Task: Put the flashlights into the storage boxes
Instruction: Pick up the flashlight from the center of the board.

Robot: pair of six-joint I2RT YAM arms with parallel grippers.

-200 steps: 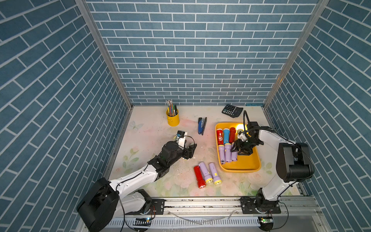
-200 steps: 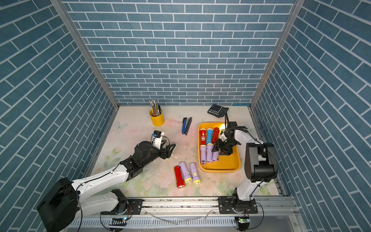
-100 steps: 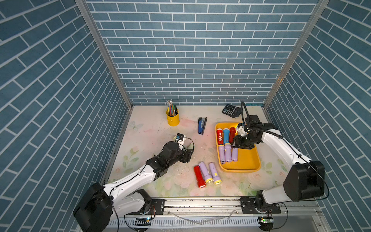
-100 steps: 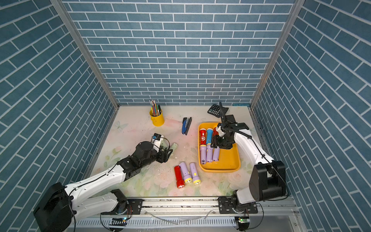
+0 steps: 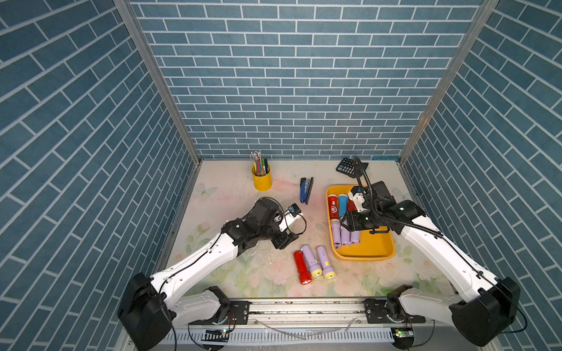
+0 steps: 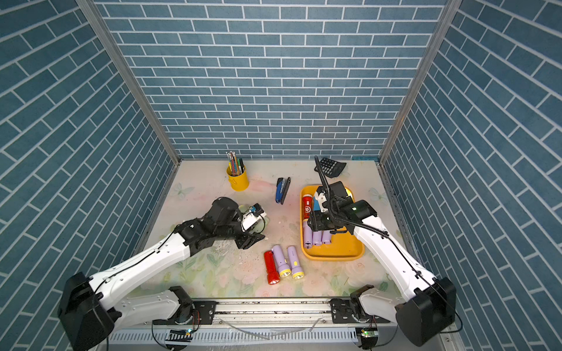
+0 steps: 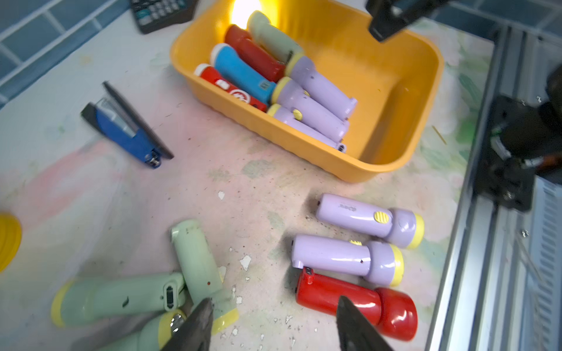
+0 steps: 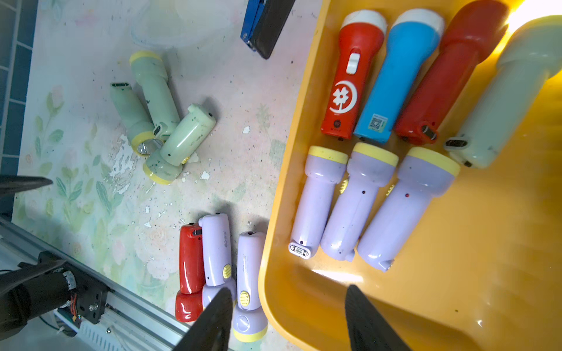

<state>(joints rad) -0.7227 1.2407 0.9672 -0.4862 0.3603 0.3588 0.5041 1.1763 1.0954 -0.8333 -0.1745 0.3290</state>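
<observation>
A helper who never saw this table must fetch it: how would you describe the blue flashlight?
Look for the yellow tray on the right arm's side. In its far row, near the calculator, the blue flashlight lies between two red flashlights. It is the only blue one, with a white head.

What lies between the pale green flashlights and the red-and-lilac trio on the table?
Only bare table, scattered with white flecks, separates the pale green flashlights from the red-and-lilac trio; no object lies between. The right wrist view shows it clearest.
</observation>
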